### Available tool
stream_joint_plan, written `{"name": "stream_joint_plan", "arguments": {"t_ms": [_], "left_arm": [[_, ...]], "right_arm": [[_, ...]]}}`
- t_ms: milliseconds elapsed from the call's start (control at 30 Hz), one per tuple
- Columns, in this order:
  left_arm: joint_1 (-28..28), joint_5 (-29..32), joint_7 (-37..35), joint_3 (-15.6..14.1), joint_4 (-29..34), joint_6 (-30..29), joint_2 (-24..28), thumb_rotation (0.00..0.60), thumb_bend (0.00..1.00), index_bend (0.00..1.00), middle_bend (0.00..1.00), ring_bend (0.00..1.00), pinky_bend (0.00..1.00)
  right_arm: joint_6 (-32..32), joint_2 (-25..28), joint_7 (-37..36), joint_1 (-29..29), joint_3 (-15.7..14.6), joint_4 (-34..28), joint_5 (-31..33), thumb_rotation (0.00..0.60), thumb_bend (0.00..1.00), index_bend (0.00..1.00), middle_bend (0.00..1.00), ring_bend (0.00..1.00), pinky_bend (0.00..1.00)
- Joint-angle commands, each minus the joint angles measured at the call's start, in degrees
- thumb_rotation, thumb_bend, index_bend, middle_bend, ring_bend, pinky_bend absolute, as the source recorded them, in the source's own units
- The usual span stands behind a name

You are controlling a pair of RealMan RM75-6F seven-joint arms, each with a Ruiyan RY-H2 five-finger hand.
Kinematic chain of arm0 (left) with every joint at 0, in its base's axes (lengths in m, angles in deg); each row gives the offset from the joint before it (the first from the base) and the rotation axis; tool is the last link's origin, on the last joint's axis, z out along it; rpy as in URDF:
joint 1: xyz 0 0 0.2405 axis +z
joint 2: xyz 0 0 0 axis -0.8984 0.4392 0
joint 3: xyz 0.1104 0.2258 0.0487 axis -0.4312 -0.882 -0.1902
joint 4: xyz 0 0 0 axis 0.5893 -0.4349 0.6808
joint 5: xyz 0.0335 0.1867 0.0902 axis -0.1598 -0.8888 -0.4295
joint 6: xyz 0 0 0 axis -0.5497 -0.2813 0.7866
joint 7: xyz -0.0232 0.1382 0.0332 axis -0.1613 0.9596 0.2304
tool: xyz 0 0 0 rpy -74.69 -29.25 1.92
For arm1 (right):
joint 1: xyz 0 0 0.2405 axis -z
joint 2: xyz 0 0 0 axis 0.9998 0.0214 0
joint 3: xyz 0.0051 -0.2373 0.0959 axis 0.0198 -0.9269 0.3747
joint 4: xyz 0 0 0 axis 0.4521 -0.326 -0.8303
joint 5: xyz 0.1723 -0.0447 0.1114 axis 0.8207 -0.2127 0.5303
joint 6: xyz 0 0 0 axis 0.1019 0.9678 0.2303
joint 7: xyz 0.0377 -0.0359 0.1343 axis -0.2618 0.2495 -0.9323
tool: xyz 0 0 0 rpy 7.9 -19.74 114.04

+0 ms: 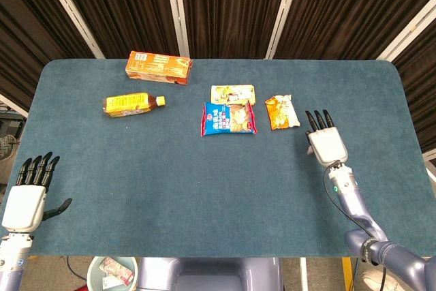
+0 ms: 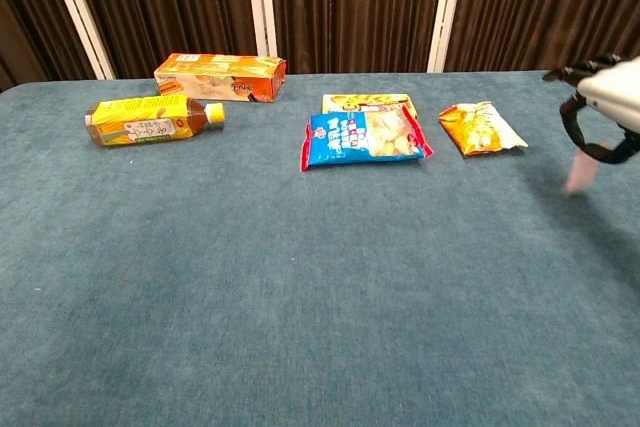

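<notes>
1. I have my right hand [image 1: 325, 142] raised above the table [image 1: 204, 189], at about 3 o'clock from the middle of the cloth. Its fingers are apart and straight, and it holds a small packet.
2. The thing on the table nearest to it is the orange snack bag [image 1: 281, 112], which lies flat at about 10 o'clock from the hand, near it but not touching.
3. In the chest view the right hand [image 2: 600, 107] is above the surface at the right edge, and the orange snack bag [image 2: 479, 127] is just to its 9 o'clock.
4. I judge that this is the carry step: the hand has grasped a small packet and is moving it.
5. The next move, I think, needs the hand to keep its grip on the packet until it is set down. The snack bags nearby should not be pushed.
6. My left hand [image 1: 27, 199] hovers at the 8 o'clock corner, fingers apart, empty.
</notes>
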Motion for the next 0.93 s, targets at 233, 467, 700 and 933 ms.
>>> {"name": "stream_joint_plan", "arguments": {"t_ms": [233, 467, 700, 933], "left_arm": [[0.2, -1.6, -1.6, -0.7, 1.1, -1.0, 1.2, 0.554, 0.18, 0.0, 0.0, 0.0, 0.04], [0.4, -3.4, -3.3, -1.9, 1.7, -1.5, 2.3, 0.554, 0.18, 0.0, 0.0, 0.0, 0.04], [0.6, -4.7, -3.7, -2.6, 1.7, -2.2, 2.7, 0.555, 0.18, 0.0, 0.0, 0.0, 0.04], [0.8, -5.4, -3.4, -3.0, 1.4, -2.6, 2.4, 0.554, 0.18, 0.0, 0.0, 0.0, 0.04]], "right_arm": [[-11.9, 7.9, 9.1, 4.3, -0.8, -19.3, -3.4, 0.6, 0.61, 0.58, 0.03, 0.0, 0.0], [-24.5, 15.1, 14.0, 15.2, -7.2, -37.1, -6.4, 0.6, 0.6, 0.56, 0.02, 0.0, 0.0], [-34.3, 15.4, 8.0, 25.3, -13.6, -39.0, -7.3, 0.6, 0.6, 0.53, 0.0, 0.0, 0.0], [-35.4, 16.0, 6.6, 27.5, -15.5, -37.8, -8.5, 0.6, 0.6, 0.52, 0.0, 0.0, 0.0]]}}
